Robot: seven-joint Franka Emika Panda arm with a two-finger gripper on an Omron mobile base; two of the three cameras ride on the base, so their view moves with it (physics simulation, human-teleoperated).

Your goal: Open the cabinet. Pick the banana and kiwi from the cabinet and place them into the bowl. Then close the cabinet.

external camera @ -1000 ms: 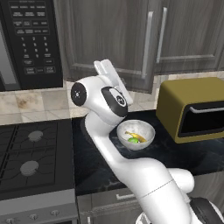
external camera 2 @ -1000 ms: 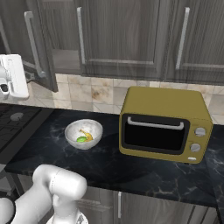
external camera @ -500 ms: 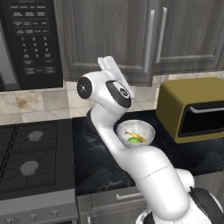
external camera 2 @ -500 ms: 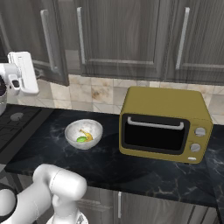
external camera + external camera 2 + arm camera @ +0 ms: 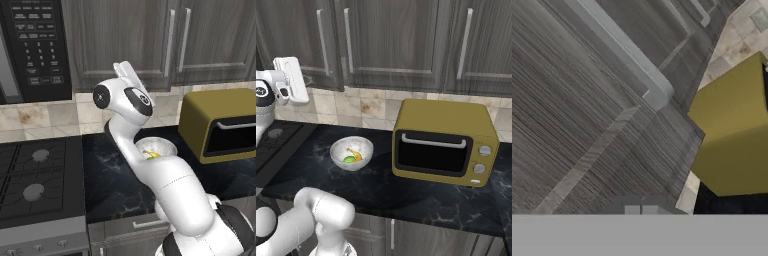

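Banana (image 5: pixel 356 155) + kiwi (image 5: pixel 349 159) in white bowl (image 5: pixel 351 152) on counter (image 5: pixel 421 192). One cabinet door slightly ajar. Jaws pinched together, holding nothing, by cabinet front.

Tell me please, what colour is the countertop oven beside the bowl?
Olive-yellow oven, black door; clearest in the right base view.

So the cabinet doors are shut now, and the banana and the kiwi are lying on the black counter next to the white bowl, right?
Not quite. One cabinet door is still slightly ajar, and the banana and kiwi lie inside the white bowl, not beside it on the counter. The right base view shows this.
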